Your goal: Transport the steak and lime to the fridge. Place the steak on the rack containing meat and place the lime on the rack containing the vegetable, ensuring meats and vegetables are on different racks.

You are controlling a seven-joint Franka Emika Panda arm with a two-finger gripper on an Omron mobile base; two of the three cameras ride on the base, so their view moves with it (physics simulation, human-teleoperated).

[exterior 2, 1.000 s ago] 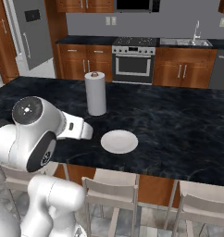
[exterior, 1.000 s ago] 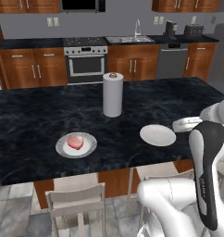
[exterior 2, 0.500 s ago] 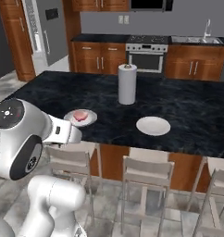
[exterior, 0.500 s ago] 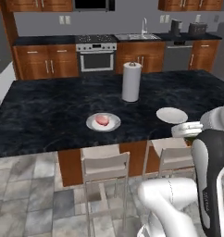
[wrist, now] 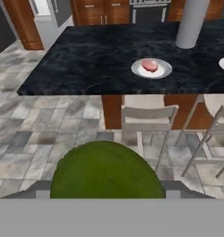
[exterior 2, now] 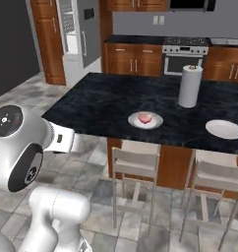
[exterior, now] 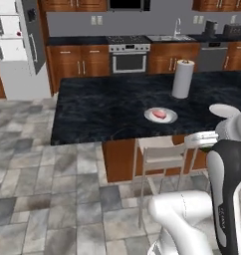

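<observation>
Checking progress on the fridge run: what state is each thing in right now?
Small dark green lime: held between the end effector's fingers, off the counter.
Pink-red steak: lying on a white plate on the black island counter.
Second white plate: bare.
White paper towel roll: upright.
Fridge: door open, white shelves showing.

Grey tile floor (exterior: 53, 199), dark marble island (exterior: 107, 109), wood cabinets (exterior: 77, 62).

Both base views and the hand view toward one dark island counter (exterior: 117, 107)
</observation>
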